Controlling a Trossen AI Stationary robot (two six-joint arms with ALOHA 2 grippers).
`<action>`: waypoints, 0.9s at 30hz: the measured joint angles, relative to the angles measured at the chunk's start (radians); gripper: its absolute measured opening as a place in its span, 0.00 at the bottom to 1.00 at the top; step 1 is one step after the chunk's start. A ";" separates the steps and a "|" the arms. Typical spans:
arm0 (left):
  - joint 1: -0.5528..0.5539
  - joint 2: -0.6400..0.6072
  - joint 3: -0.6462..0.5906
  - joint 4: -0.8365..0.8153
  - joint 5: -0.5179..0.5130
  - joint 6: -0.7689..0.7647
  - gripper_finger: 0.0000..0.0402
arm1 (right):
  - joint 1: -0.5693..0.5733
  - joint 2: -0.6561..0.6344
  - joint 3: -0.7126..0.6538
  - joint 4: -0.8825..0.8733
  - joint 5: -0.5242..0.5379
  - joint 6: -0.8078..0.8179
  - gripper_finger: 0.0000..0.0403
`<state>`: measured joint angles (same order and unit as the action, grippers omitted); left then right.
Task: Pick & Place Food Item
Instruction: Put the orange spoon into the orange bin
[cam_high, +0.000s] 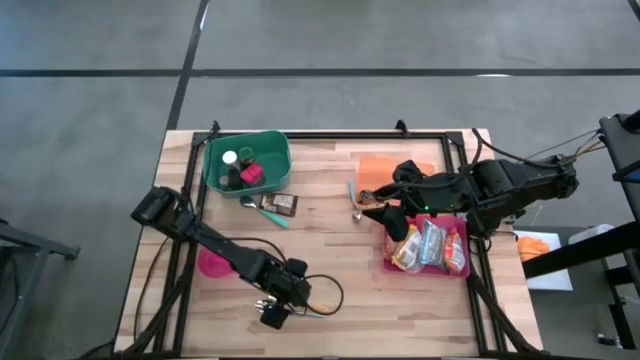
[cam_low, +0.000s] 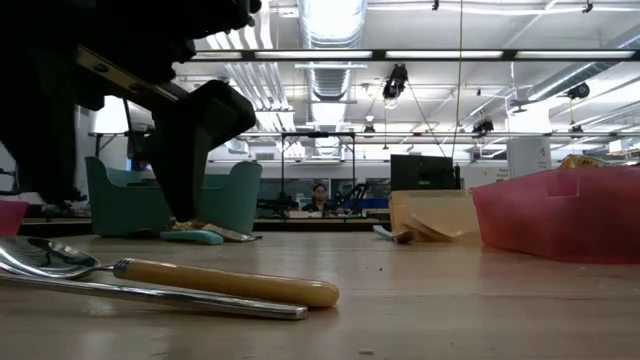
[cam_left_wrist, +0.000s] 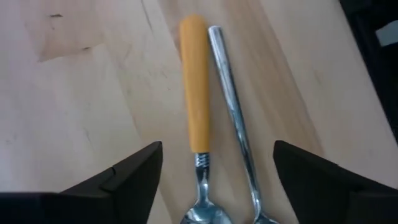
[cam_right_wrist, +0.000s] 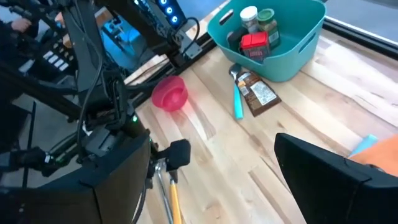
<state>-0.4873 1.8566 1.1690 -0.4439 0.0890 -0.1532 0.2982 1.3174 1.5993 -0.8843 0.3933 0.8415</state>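
Snack packets (cam_high: 430, 245) lie in a pink bin (cam_high: 425, 270) at the right. A brown packet (cam_high: 283, 205) lies flat on the table by the teal bin (cam_high: 213, 160). My left gripper (cam_left_wrist: 217, 186) is near the table's front edge. It is open, pointing steeply down, with one finger on each side of a wooden-handled spoon (cam_left_wrist: 194, 93) and a metal spoon (cam_left_wrist: 233, 118) that lie side by side on the table; it touches neither. My right gripper (cam_high: 372, 203) hangs open above the table left of the pink bin, with nothing between its fingers.
The teal bin (cam_right_wrist: 267, 37) holds small jars and a red box. A pink bowl (cam_high: 212, 263) sits at the front left, partly under the left arm. An orange cloth (cam_high: 385, 165) lies at the back right. A teal-handled utensil (cam_right_wrist: 237, 102) lies beside the brown packet.
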 joint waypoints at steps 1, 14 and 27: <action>0.000 0.001 -0.001 -0.001 -0.001 0.000 0.74 | 0.005 0.002 0.000 0.000 0.000 -0.001 0.84; 0.004 0.000 -0.094 0.020 -0.019 0.000 0.52 | 0.043 0.002 0.000 0.001 0.003 0.007 0.84; 0.004 -0.002 -0.161 0.129 -0.058 0.026 0.32 | 0.042 0.002 0.000 0.004 0.029 0.029 0.84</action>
<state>-0.4835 1.8542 1.0084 -0.3146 0.0305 -0.1268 0.3405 1.3193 1.5993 -0.8806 0.4225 0.8707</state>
